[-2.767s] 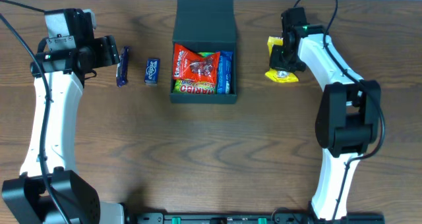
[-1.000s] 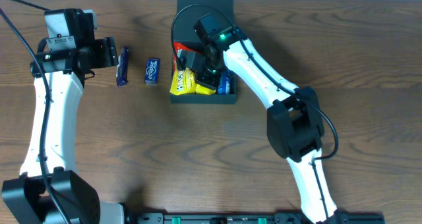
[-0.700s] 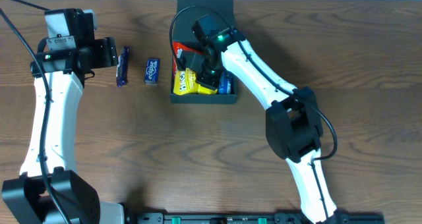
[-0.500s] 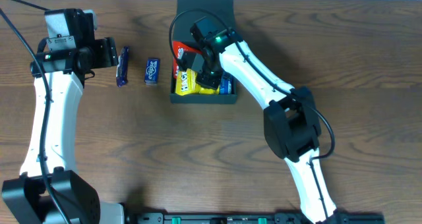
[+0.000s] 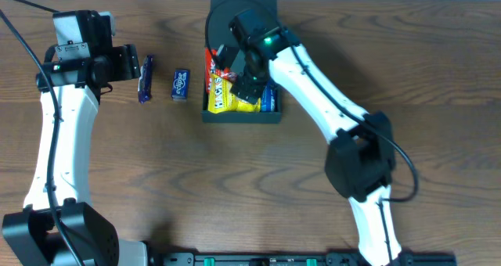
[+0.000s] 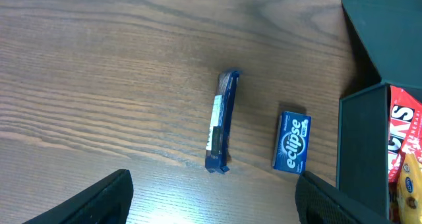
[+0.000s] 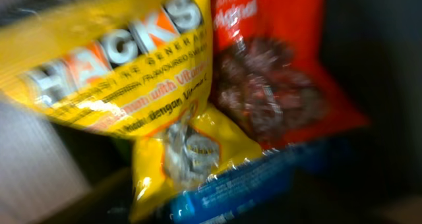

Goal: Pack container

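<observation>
Overhead and wrist views, packing in progress. The container, a dark teal-green box, stands on the wooden table at the far middle, with its flap lid folded back away from you.

Your right gripper hangs over the open box, above its middle and far part. The overhead view, but not the blurred right wrist view, shows its fingers, held apart. You cannot tell whether they touch any pack.

Directly below that wrist camera you see three packs inside the box:
- A yellow Hacks candy bag lies uppermost, towards the box's left near corner.
- A red sweet bag lies partly under it, on the far side.
- A blue pack lies at the right near corner.

Your left gripper hovers well to the left of the box. Its fingertips are spread wide and there is nothing between them.

Two items lie on the table between that gripper and the box. One is a dark blue snack bar, set lengthwise. The other is a blue Eclipse mint pack, just beside it on the box side. The two are apart from each other and from the box's left wall.
</observation>
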Action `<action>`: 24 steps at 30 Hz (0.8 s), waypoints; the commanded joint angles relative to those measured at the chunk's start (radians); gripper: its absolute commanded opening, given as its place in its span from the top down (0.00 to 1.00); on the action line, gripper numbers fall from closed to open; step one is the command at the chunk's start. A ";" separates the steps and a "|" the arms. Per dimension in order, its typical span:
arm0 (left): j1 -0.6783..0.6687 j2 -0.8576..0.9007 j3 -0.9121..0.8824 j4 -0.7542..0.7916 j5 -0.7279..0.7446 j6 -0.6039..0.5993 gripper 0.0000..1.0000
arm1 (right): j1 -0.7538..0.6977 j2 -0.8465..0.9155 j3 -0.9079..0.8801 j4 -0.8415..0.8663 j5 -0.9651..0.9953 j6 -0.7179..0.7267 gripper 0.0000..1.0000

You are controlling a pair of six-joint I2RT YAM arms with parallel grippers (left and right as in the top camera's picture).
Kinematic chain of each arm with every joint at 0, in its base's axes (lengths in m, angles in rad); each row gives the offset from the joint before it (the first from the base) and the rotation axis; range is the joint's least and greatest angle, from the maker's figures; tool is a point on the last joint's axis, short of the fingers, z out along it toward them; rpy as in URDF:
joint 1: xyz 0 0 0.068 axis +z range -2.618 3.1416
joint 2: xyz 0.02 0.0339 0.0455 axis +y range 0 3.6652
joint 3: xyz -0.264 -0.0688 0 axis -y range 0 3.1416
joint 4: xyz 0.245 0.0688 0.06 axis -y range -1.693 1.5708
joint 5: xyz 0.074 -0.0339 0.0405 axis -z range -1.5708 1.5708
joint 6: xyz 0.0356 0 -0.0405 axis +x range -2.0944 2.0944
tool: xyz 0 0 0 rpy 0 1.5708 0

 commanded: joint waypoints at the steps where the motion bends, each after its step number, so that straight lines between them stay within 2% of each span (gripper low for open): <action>1: 0.003 -0.015 0.022 -0.007 -0.007 0.006 0.20 | -0.003 -0.060 0.005 -0.002 -0.126 0.013 0.67; 2: 0.003 -0.015 0.022 -0.009 -0.007 0.006 0.20 | -0.003 -0.060 0.005 -0.002 -0.194 0.007 0.83; 4: 0.003 -0.015 0.022 -0.012 -0.007 0.006 0.20 | -0.002 -0.045 0.002 -0.002 -0.299 -0.021 0.98; 16: 0.003 -0.015 0.022 -0.030 -0.003 0.006 0.20 | 0.004 0.187 0.002 0.021 -0.407 -0.019 0.98; 24: 0.003 -0.015 0.022 -0.032 0.000 0.006 0.20 | 0.003 0.188 0.014 0.012 -0.414 -0.012 0.99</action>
